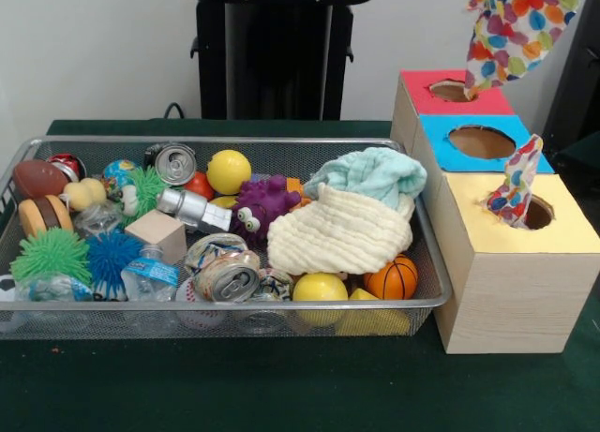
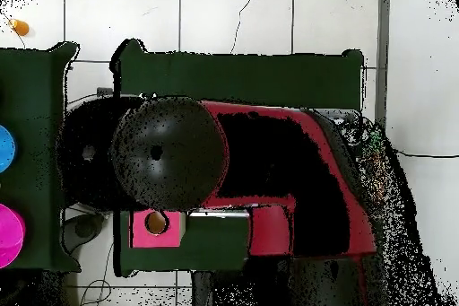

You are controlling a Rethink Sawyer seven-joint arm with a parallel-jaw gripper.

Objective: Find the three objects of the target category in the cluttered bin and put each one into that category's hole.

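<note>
Front view shows one spotted cloth hanging high above the red-surround hole, and another spotted cloth half-lodged in the yellow-surround hole. The jaws are closed on the hanging cloth. Released here, the hanging cloth would likely drop into the wrong hole.

The red and black arm stretches out over the green table, its round black joint covering part of it. Its gripper is hidden beneath.
</note>
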